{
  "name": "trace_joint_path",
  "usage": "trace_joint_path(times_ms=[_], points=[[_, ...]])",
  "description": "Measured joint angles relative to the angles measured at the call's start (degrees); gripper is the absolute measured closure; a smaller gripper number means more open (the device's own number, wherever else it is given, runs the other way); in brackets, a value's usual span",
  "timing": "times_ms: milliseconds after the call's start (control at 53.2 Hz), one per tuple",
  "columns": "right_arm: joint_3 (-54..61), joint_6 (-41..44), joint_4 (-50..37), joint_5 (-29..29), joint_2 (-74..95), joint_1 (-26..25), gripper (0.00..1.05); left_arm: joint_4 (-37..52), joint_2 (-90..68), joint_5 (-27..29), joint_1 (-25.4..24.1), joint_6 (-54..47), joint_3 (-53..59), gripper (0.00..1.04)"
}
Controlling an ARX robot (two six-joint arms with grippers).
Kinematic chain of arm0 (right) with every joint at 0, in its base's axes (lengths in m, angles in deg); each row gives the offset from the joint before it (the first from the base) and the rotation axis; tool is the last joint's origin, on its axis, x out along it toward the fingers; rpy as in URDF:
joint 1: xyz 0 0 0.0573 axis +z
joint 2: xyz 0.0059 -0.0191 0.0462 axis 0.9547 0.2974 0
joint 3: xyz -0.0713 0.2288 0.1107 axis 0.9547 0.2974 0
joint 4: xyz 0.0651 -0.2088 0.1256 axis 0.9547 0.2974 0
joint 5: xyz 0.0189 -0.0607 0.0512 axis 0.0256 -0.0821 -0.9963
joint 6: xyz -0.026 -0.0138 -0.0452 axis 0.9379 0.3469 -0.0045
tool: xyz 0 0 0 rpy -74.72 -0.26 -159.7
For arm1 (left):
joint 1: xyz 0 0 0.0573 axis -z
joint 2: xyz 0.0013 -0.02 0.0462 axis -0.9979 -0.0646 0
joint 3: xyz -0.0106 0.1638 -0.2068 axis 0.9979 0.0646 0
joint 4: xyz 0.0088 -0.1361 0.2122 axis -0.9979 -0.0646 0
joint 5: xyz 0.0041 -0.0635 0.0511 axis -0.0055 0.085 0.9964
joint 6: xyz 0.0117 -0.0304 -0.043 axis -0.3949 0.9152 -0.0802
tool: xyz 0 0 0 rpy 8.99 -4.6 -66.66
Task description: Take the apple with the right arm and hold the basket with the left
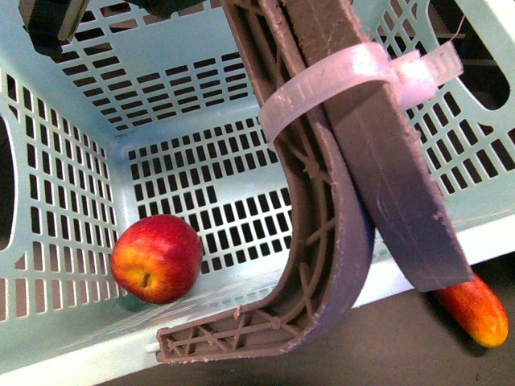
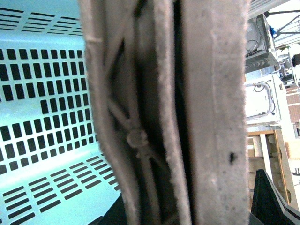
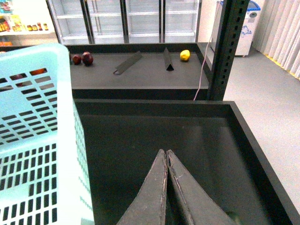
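A dark, tray-like counter (image 3: 154, 126) stood before glass-door refrigerators (image 3: 140, 18). The large light turquoise slotted plastic basket (image 1: 201, 177) filled the front view, with its brown ribbed handles (image 1: 322, 201), bound by a white zip tie (image 1: 354, 66), at one o'clock. The small round red apple (image 1: 155, 257) lay inside the basket at eight o'clock. An elongated red-and-yellow fruit (image 1: 475, 310) lay outside it at four o'clock. The right gripper (image 3: 166, 152) was pinched together and empty. The left gripper's state could not be told.
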Motion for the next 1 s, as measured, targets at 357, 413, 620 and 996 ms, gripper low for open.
trace_joint_path(times_ms=[357,413,620,996], points=[[3.91,0.07,5.27,0.02,-10.12,0.00,1.03,0.00,0.00,0.00,0.00,0.02,0.00,0.91],[3.98,0.09,5.84,0.00,-11.23,0.00,1.03,0.00,0.00,0.00,0.00,0.04,0.00,0.91],[4.00,0.09,10.43,0.00,-16.02,0.00,1.03,0.00,0.00,-0.04,0.00,0.02,0.00,0.91],[4.00,0.07,15.80,0.00,-21.40,0.00,1.03,0.00,0.00,-0.02,0.00,0.02,0.00,0.91]])
